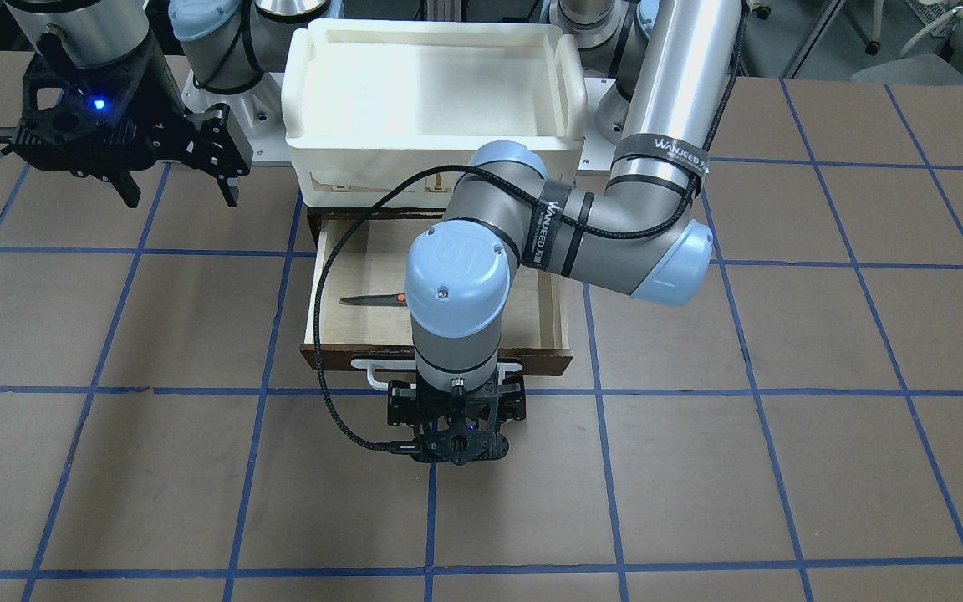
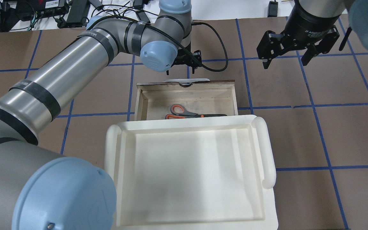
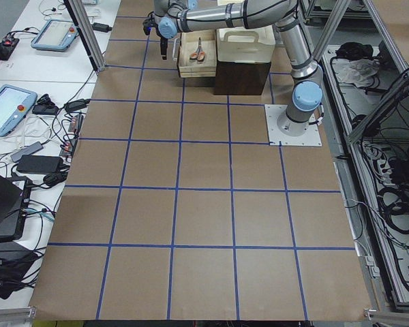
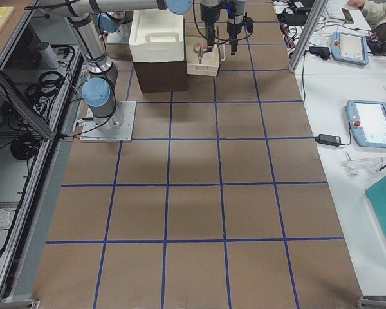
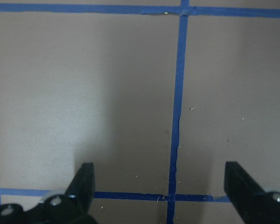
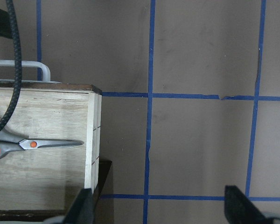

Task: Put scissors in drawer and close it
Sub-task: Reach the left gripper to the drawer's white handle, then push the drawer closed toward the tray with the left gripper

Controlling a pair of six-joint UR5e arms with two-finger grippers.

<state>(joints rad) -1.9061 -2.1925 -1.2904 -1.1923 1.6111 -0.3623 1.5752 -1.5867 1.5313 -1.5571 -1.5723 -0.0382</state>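
Observation:
The drawer [image 2: 234, 97] stands pulled open, its pale inside showing and its white bar handle [image 1: 369, 368] on the dark front. The scissors [image 2: 188, 112] lie flat inside it. The front-facing view shows only their blades [image 1: 371, 299], the rest hidden by my left arm. They also show in the right wrist view [image 6: 42, 144]. My left gripper [image 2: 187, 61] points down just outside the drawer front by the handle. It is open and empty over bare table [image 5: 161, 179]. My right gripper [image 2: 285, 62] is open and empty, raised beside the drawer's corner [image 6: 94, 140].
A white plastic tray [image 2: 267, 153] sits on top of the cabinet above the drawer and covers its back part. Brown table with blue tape lines lies all around. My left arm's cable [image 1: 318, 334] hangs over the drawer.

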